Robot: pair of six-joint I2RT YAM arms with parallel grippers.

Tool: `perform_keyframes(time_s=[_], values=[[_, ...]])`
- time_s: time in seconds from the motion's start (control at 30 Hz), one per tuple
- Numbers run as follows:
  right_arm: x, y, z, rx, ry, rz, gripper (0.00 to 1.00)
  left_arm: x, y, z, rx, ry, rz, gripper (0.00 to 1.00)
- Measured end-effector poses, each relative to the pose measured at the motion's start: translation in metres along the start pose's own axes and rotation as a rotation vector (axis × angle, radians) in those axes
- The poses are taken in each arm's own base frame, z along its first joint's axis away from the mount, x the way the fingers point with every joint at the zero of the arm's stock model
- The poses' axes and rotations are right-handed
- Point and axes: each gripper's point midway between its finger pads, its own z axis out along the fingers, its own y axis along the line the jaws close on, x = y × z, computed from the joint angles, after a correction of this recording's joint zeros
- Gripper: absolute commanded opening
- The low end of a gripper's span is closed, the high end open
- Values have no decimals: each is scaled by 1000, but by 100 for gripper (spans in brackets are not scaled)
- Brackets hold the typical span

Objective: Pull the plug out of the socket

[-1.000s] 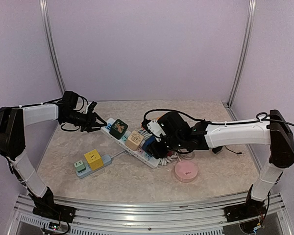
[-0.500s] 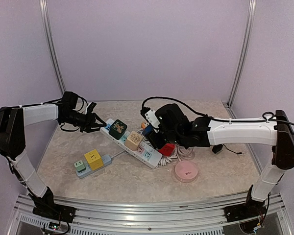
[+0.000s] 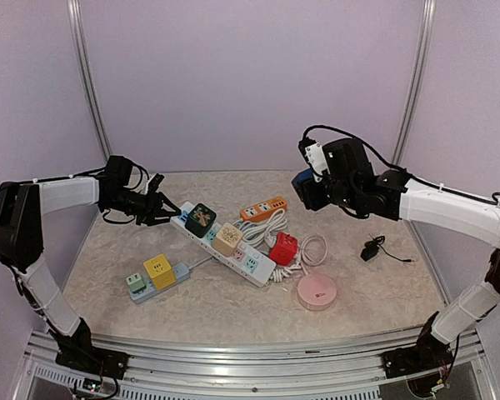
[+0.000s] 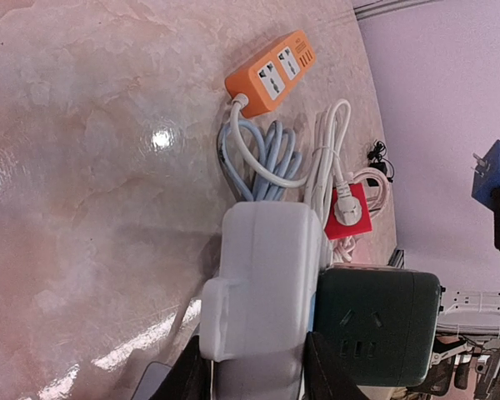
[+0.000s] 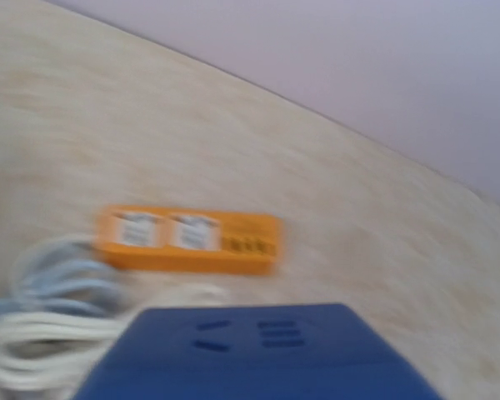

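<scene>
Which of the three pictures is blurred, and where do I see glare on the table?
Right wrist view: blurred, the orange power strip and the table smeared, but the blue plug fairly sharp. Left wrist view: sharp on the white power strip, with bright glare spots on the table. Top external view: sharp, evenly lit, no strong glare.

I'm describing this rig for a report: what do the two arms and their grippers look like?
Both the left arm and right arm have white tubular links with black joints and bases. Thin black cables run along them. The left gripper and right gripper are black, with black fingers.
</scene>
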Motion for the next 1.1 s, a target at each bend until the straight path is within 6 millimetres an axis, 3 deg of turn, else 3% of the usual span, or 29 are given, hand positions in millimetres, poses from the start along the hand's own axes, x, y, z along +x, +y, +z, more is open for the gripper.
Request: perform_keyframes(time_s=[0.13,0.23,0.4,0.63,0.77,1.1], values=[[23,-58,16,87,77,71,0,0,-1,-1,-1,-3,4,8],[40,-91,24,129,108,130,0,0,-2,-2,-2,-1,6,8],[78,-125,43,170,168,201,0,1,-2,-3,-5,0,4,8],[134,-159,69,220,256,266,0,1,-4,-4,-8,-2,10,8],[150,-173,82,250,272,286,0,1,-4,-5,-9,-3,14,8],[185,-187,105,282,320,306,0,1,-4,-5,-11,-4,16,8]])
